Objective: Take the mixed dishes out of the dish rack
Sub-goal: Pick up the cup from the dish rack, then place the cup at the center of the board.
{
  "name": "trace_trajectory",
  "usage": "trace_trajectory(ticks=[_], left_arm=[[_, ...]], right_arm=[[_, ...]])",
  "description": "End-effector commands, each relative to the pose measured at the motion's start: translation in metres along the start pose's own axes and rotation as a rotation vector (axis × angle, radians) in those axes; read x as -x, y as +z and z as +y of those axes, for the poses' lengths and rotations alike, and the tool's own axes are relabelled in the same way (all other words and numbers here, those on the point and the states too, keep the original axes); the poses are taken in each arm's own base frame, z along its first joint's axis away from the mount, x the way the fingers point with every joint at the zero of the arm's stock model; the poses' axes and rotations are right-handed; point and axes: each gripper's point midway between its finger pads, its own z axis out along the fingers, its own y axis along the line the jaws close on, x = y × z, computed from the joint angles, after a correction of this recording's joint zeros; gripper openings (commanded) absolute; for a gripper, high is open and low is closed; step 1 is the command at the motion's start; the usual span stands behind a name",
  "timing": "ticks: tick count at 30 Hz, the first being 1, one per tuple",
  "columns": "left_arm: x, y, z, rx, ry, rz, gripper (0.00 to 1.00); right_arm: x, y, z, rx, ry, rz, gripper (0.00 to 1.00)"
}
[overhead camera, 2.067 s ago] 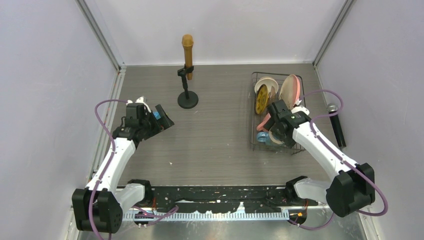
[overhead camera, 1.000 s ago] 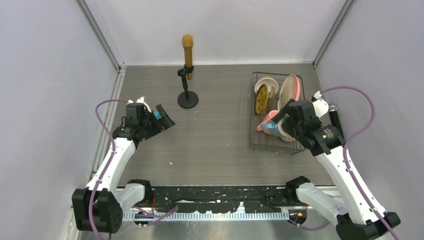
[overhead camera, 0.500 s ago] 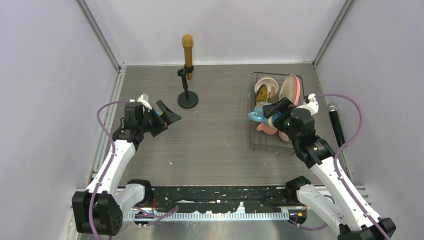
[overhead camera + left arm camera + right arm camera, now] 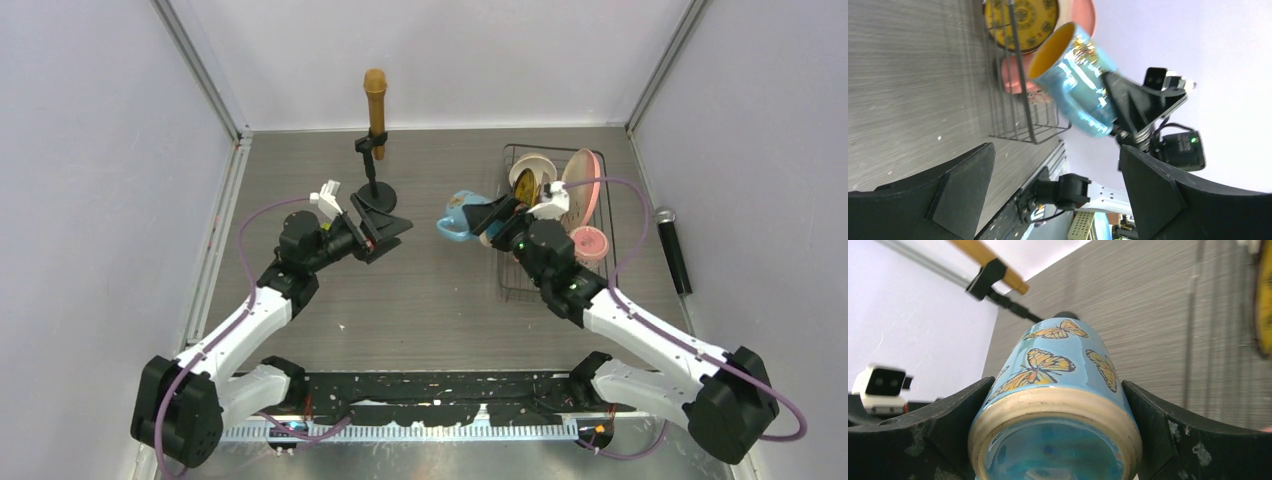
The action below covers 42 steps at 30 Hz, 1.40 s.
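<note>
Grey wood-grain tabletop, boxed in by pale walls, is where the dishes are to end up. The mug (image 4: 456,215), blue with butterflies and yellow inside, is already out of the rack (image 4: 515,276). It hangs over bare table just to the rack's left, lying on its side with its mouth toward the left arm. Its handle sticks out toward the left gripper.

The right gripper (image 4: 482,217) clasps it round the body at the base end, fingers spread wide on either flank. The left gripper (image 4: 392,231) faces the mouth with jaws wide and empty. It is near the mug but not touching it, and it sits just in front of the stand (image 4: 376,199).

This reads as a hand-over, or else a carry to a set-down spot. For a hand-over:
- The left jaws should come in square and straddle the mouth end of the body.
- They should close firmly before the right ones let go, since the glaze looks slick and the body tapers.
- The left wrist must keep off the stand behind it.

For a set-down, roll the mug upright first and release only once the base lies flat.

Waiting in the rack are two pink mugs (image 4: 587,243), the yellow plate (image 4: 525,186), the bowl (image 4: 533,165) and the big plate (image 4: 583,172), the plates on edge.
</note>
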Motion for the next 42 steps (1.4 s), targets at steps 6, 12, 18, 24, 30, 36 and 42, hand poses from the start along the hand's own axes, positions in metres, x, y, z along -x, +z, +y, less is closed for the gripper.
trace_trajectory(ticks=[6,12,18,24,30,36,42], left_arm=[[0.008,0.022,-0.027,-0.120,-0.124,-0.106,0.94],[0.000,0.030,-0.017,-0.081,-0.153,-0.074,0.90],[0.002,0.034,-0.007,-0.041,-0.184,-0.108,0.88],[0.007,0.042,-0.007,-0.023,-0.195,-0.181,0.83],[0.008,0.047,-0.005,-0.033,-0.215,-0.183,0.69],[0.006,0.051,0.001,-0.034,-0.241,-0.180,0.48],[0.005,0.055,-0.006,-0.070,-0.236,-0.166,0.25]], right_arm=[[0.027,0.000,0.083,0.258,0.057,-0.285,0.35],[0.025,0.006,0.084,0.245,0.045,-0.332,0.34],[0.023,0.008,0.086,0.252,0.053,-0.369,0.33],[0.008,0.007,0.089,0.261,0.039,-0.404,0.33],[0.001,0.003,0.093,0.276,0.040,-0.423,0.32],[-0.004,0.004,0.098,0.283,0.040,-0.413,0.32],[-0.009,0.005,0.098,0.283,0.043,-0.404,0.32]])
